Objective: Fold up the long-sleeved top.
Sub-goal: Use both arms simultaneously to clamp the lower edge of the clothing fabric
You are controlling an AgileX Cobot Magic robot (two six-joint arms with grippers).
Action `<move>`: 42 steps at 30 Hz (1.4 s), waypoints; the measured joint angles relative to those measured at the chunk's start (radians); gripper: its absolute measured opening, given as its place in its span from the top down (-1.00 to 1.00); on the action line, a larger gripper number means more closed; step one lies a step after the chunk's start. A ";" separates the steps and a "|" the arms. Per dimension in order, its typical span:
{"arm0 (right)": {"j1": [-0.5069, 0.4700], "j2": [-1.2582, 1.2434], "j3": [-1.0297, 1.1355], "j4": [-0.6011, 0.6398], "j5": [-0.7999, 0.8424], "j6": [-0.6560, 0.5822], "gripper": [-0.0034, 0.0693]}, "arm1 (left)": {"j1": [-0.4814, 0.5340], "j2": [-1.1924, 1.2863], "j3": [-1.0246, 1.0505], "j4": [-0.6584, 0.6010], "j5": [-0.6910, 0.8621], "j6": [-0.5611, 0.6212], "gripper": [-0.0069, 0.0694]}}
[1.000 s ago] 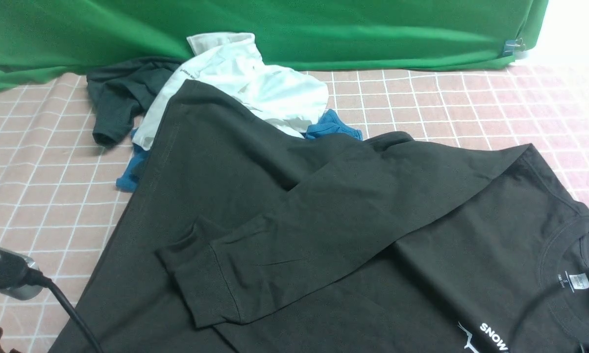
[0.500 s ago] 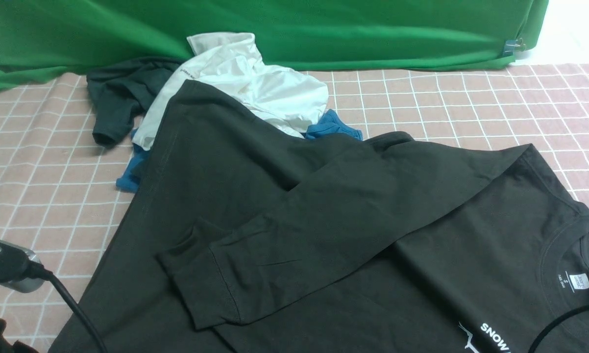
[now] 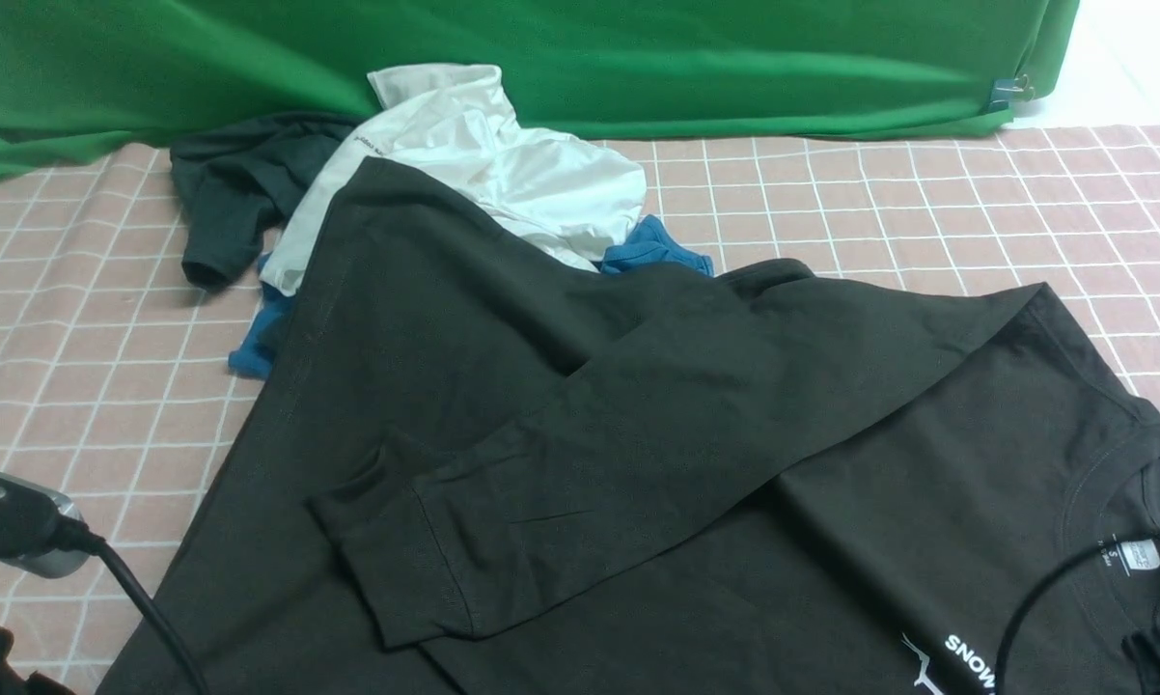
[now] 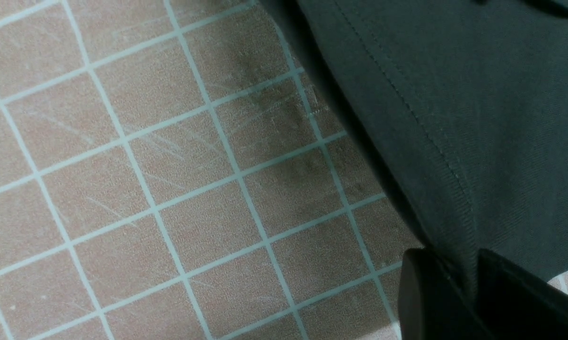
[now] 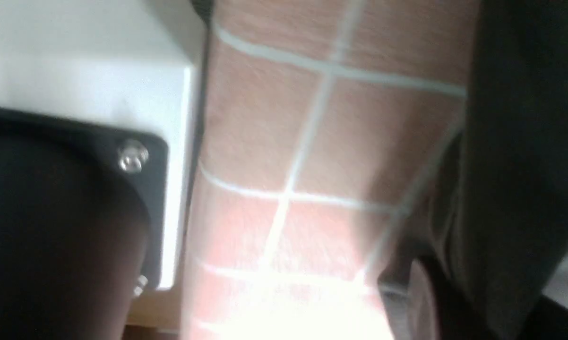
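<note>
The long-sleeved top is a large black sweatshirt spread over the table, one sleeve folded across its body and a white "SNOW" print near the front edge. My left gripper is shut on the top's ribbed hem at the near left. In the front view only that arm's wrist shows. My right gripper is blurred. The top's black cloth runs down between its fingers and fills the gap, so it is shut on the top. Its cable loops over the collar.
A white shirt, a dark grey-green tee and a blue garment lie heaped at the back, partly under the top. A green cloth hangs behind. The pink checked tablecloth shows left and right. A white and black block stands beside the right gripper.
The right arm's black cable has risen further into view over the collar at the bottom right. The top and the left arm have hardly moved.
</note>
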 joint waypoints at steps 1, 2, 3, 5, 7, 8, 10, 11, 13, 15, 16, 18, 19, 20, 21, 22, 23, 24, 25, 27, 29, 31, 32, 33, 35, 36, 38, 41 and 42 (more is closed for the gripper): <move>0.000 -0.010 -0.038 0.019 0.042 0.030 0.69 | 0.000 0.000 0.000 0.000 0.000 0.003 0.79; 0.000 -0.010 -0.038 0.023 0.048 0.034 0.69 | 0.000 0.000 0.000 0.000 0.000 0.003 0.79; 0.000 -0.031 -0.076 0.052 0.085 0.061 0.69 | 0.000 -0.003 0.000 0.000 0.002 0.007 0.79; 0.000 -0.071 -0.103 0.098 0.122 0.082 0.69 | 0.000 -0.015 -0.004 0.000 0.013 0.020 0.79; 0.000 -0.119 -0.109 0.147 0.139 0.091 0.69 | 0.000 -0.037 -0.022 0.002 0.040 0.025 0.79; 0.000 -0.124 -0.109 0.151 0.140 0.092 0.69 | 0.000 -0.043 -0.026 0.004 0.043 0.025 0.79; 0.000 -0.178 -0.110 0.181 0.147 0.111 0.69 | 0.000 -0.066 -0.058 0.023 0.066 0.025 0.79; 0.000 -0.204 -0.110 0.184 0.149 0.117 0.69 | 0.000 -0.072 -0.073 0.035 0.069 0.024 0.79; 0.000 -0.234 -0.110 0.170 0.152 0.132 0.69 | 0.000 -0.078 -0.102 0.061 0.075 0.012 0.79; 0.000 -0.246 -0.110 0.096 0.154 0.146 0.69 | 0.000 -0.068 -0.134 0.079 0.063 -0.002 0.79; 0.000 -0.246 -0.110 0.087 0.153 0.149 0.69 | 0.000 -0.063 -0.137 0.079 0.060 -0.004 0.79; -0.031 -0.230 -0.111 0.007 0.112 0.183 0.69 | 0.000 -0.011 -0.168 0.082 -0.014 -0.016 0.79; -0.047 -0.222 -0.111 -0.006 0.091 0.187 0.69 | 0.000 0.010 -0.176 0.081 -0.029 -0.017 0.79; -0.083 -0.204 -0.112 -0.017 0.049 0.188 0.69 | 0.000 0.043 -0.186 0.079 -0.069 -0.020 0.79; -0.153 -0.164 -0.113 -0.021 -0.025 0.188 0.69 | 0.000 0.124 -0.211 0.078 -0.136 -0.024 0.79; -0.189 -0.139 -0.118 -0.018 -0.058 0.188 0.69 | 0.000 0.168 -0.224 0.078 -0.163 -0.024 0.79; -0.230 -0.107 -0.131 -0.010 -0.084 0.189 0.69 | 0.000 0.225 -0.244 0.078 -0.188 -0.024 0.79; -0.263 -0.077 -0.150 0.006 -0.095 0.190 0.69 | 0.000 0.295 -0.269 0.078 -0.204 -0.024 0.79; -0.284 -0.052 -0.174 0.023 -0.094 0.191 0.69 | 0.000 0.339 -0.285 0.078 -0.205 -0.018 0.79; -0.304 -0.025 -0.214 0.043 -0.078 0.192 0.69 | 0.000 0.416 -0.307 0.050 -0.190 0.029 0.79; -0.308 -0.022 -0.233 0.056 -0.071 0.192 0.69 | 0.000 0.440 -0.309 -0.014 -0.176 0.090 0.79; -0.309 -0.022 -0.238 0.065 -0.051 0.192 0.69 | 0.000 0.430 -0.304 -0.099 -0.143 0.192 0.79; -0.309 -0.022 -0.238 0.068 -0.048 0.192 0.69 | -0.001 0.428 -0.303 -0.106 -0.140 0.202 0.79; -0.309 -0.022 -0.238 0.074 -0.038 0.193 0.69 | -0.007 0.414 -0.296 -0.140 -0.117 0.260 0.79; -0.309 -0.023 -0.238 0.095 -0.022 0.203 0.69 | -0.049 0.376 -0.276 -0.208 -0.047 0.441 0.79; -0.309 -0.024 -0.238 0.109 -0.022 0.210 0.69 | -0.078 0.360 -0.266 -0.227 -0.011 0.530 0.79; -0.309 -0.025 -0.239 0.140 -0.029 0.214 0.69 | -0.145 0.337 -0.241 -0.248 0.045 0.698 0.79; -0.309 -0.025 -0.239 0.164 -0.065 0.215 0.69 | -0.219 0.330 -0.207 -0.227 0.070 0.841 0.79; -0.309 -0.026 -0.236 0.170 -0.090 0.215 0.69 | -0.240 0.333 -0.190 -0.195 0.067 0.870 0.79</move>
